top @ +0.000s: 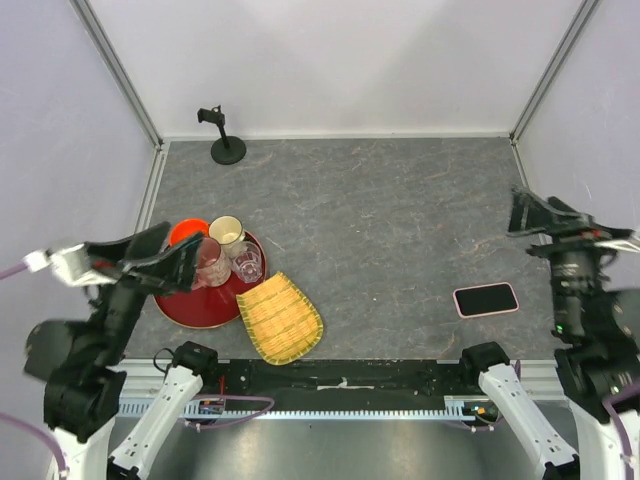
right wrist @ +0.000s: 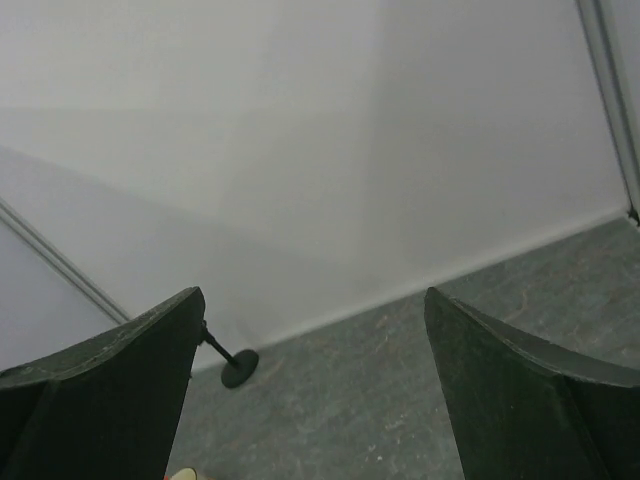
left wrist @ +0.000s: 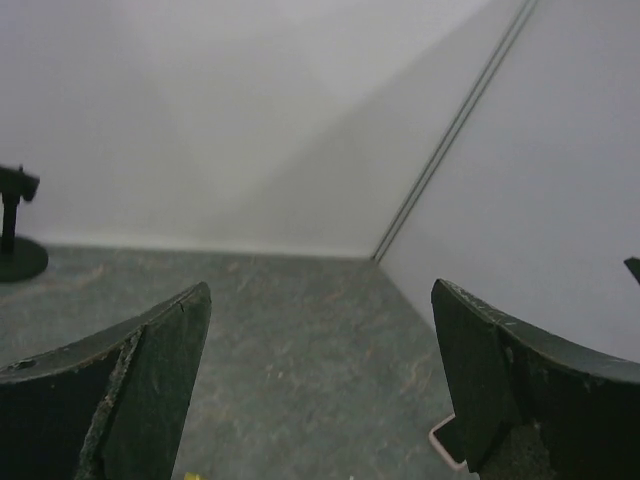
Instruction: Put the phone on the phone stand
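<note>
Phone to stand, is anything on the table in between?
Nothing visible stands between the phone and the stand; the red tray and bamboo mat sit at the near left, off that line.

- left claw (top: pixel 168 252): two black fingers (left wrist: pixel 120 390), broad curved wedges, matte; pale scuffs and a scratched line along one inner edge in the wrist view.
- right claw (top: pixel 537 212): same black wedge fingers (right wrist: pixel 520 390); surfaces look cleaner, edges smooth.
- wrist block (top: pixel 62 263) on the left arm: white to light grey housing just behind the claw.
- upper links, both arms: black, with rounded black joint housings (top: pixel 70 385).
- lower links (top: pixel 160 410): white, boxy, each topped by a black joint.
- lilac cables (top: pixel 12 270): thin, one at the left wrist, one looped by the left base.
- green light (top: pixel 562 328): small dot on the right arm's black link.
</note>
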Controlling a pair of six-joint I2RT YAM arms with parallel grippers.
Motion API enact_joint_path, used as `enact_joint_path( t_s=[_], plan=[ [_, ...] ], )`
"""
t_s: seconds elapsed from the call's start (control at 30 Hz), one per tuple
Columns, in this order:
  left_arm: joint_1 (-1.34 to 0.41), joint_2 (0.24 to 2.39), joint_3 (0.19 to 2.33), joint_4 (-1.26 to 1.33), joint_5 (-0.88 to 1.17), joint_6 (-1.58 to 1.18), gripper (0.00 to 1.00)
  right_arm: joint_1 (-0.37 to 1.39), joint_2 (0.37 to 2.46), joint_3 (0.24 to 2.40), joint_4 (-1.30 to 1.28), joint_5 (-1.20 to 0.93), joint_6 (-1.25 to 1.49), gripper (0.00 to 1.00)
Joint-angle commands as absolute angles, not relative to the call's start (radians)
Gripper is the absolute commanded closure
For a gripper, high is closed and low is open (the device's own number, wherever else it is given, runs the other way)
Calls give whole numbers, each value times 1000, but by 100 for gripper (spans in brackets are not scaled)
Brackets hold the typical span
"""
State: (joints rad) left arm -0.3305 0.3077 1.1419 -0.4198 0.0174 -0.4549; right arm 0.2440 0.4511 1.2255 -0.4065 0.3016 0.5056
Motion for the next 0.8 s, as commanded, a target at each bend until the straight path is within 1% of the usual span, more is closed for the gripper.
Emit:
enact_joint_path(
  t_s=[0.0, 0.13, 0.17, 0.23, 0.3, 0.37, 0.5, 0.53, 0.6, 0.63, 0.7, 0.73, 0.77],
  plan=[
    [-330, 383, 1114, -540, 123, -393, 3, 242, 529, 1166, -402, 186, 563, 2],
    [-330, 495, 1085, -589, 193, -387, 1, 242, 636, 1048, -281, 2, 584, 2],
    [-330, 514, 1063, -594, 198, -400, 1, 244, 655, 1019, -211, -94, 597, 2],
    [-330, 567, 1036, -598, 204, -419, 1, 242, 727, 919, -122, -179, 639, 2],
    [-328, 598, 987, -586, 206, -455, 1, 255, 787, 823, 33, -285, 666, 2],
    [-328, 638, 938, -551, 210, -489, 1, 287, 895, 786, 130, -308, 651, 2],
    [-327, 696, 859, -451, 212, -552, 2, 461, 1093, 766, 219, -246, 560, 2],
    [-325, 710, 847, -431, 209, -570, 2, 483, 1164, 756, 307, -252, 554, 2],
    [-310, 761, 831, -379, 213, -607, 4, 530, 1222, 715, 417, -258, 549, 2],
    [-299, 776, 830, -364, 212, -624, 4, 543, 1274, 704, 513, -267, 546, 2],
    [-227, 814, 822, -271, 250, -698, 4, 575, 1324, 687, 578, -267, 535, 2],
    [-195, 828, 815, -214, 329, -731, 4, 587, 1363, 680, 641, -270, 531, 2],
    [-122, 842, 792, -156, 374, -815, 4, 598, 1382, 672, 673, -270, 528, 2]
  ],
)
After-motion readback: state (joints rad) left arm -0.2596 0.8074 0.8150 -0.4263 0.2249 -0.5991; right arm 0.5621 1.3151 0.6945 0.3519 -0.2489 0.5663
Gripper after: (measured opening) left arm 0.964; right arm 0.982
